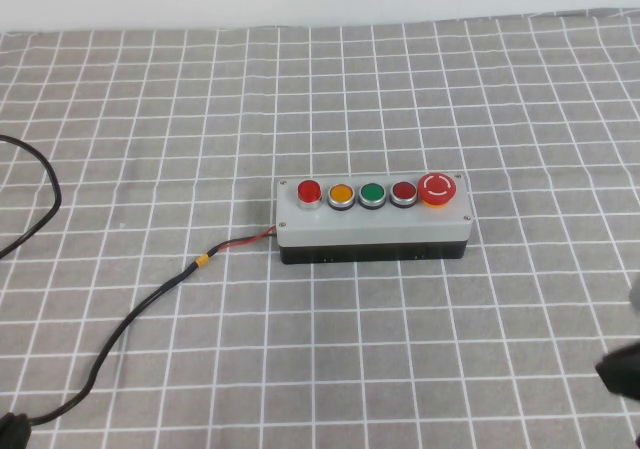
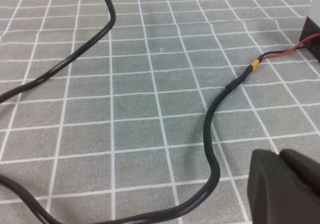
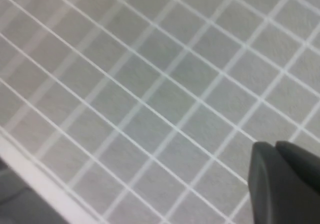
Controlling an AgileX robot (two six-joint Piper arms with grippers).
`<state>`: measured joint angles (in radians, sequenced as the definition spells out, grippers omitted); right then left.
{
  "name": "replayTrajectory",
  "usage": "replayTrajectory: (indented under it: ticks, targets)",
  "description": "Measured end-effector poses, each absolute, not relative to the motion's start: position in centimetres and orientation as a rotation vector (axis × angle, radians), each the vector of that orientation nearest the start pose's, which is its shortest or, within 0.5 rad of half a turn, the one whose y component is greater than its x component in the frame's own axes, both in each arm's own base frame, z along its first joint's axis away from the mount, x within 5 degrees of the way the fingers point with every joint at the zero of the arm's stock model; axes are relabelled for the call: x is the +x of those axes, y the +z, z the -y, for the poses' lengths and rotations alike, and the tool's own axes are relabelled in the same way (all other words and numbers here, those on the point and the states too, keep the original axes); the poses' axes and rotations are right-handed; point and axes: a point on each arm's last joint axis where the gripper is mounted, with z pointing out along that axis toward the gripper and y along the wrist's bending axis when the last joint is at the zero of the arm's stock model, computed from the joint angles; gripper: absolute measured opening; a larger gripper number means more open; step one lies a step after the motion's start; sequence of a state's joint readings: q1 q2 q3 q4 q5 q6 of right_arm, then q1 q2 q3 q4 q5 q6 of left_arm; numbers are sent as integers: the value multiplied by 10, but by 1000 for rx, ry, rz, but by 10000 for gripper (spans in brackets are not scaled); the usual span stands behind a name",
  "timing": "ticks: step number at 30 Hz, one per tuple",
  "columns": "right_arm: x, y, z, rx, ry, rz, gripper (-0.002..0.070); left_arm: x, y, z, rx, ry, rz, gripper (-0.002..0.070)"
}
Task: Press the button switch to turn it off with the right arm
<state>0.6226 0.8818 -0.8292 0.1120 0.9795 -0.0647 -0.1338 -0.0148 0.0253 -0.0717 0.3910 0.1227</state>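
Observation:
The grey five-button box lies mid-table on the checked cloth. The button switch, small, bright red and with a silver collar, is at the box's left end. Beside it come a yellow button, a green one, a darker red flat one and the large red mushroom button. My right gripper is raised at the table's right edge, far from the box; in the right wrist view its fingers are together over bare cloth. My left gripper is shut and empty beside the cable.
A black cable with red wire and a yellow band runs from the box's left end to the front left, and loops in the left wrist view. A second cable curves at the left edge.

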Motion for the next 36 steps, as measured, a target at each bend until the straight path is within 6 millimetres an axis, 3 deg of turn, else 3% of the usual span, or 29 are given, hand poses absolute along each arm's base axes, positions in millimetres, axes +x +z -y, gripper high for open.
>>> replayTrajectory:
  ticks: [5, 9, 14, 21, 28, 36]
  targets:
    - [122, 289, -92, -816, 302, -2372, -17, 51, 170, 9, 198, -79, -1875, -3]
    - [126, 265, -86, -767, 264, -2232, -17, 51, 170, 9, 198, -79, -1875, -3]
    - [121, 235, -56, -531, 218, -2026, -17, 51, 170, 9, 198, -79, -1875, -3]
    - [94, 189, -16, -224, 70, -1796, -17, 51, 170, 9, 198, -79, -1875, -3]
    - [80, 193, -9, -155, 24, -1708, -17, 51, 170, 9, 198, -79, -1875, -3]
    - [63, 189, -7, -80, 96, -1708, -17, 51, 170, 9, 198, -79, -1875, -3]
